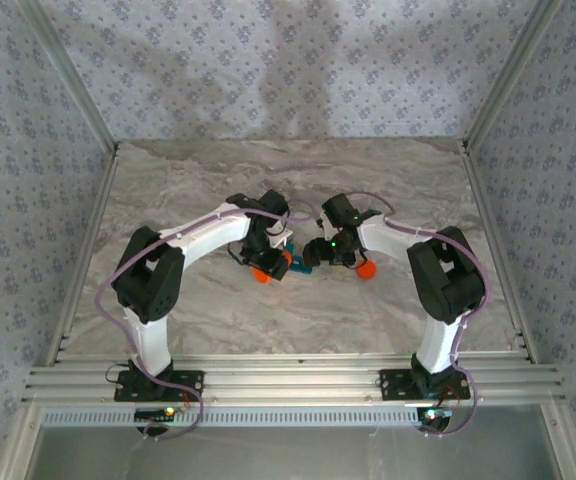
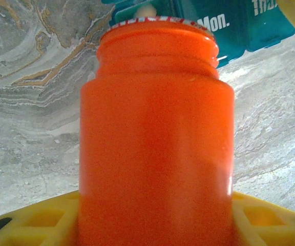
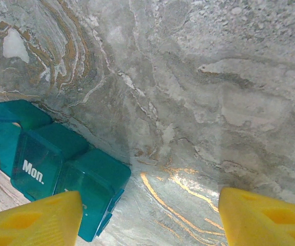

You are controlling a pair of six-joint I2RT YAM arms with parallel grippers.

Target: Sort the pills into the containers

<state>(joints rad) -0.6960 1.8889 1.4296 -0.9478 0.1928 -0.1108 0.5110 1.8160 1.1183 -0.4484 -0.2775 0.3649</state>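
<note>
The left hand (image 2: 156, 225) pinches the orange bottle (image 2: 157, 143) between its yellow fingers (image 2: 40, 220), one on each side of the bottle. The bottle has no lid on, and its open mouth points at the teal pill box (image 2: 239, 25), which lies just past the mouth on the tabletop (image 2: 29, 102). The box has the word "Mon." on it. The right hand (image 3: 147, 225) is part open, with mostly bare tabletop between its two yellow fingers (image 3: 265, 218). The pill box (image 3: 60, 164) lies by this hand's left finger, mostly outside the gap, and I cannot tell if they touch. From above, the pill box (image 1: 296, 262) sits between the left hand (image 1: 265, 262) and the right hand (image 1: 323, 250), close to both.
</note>
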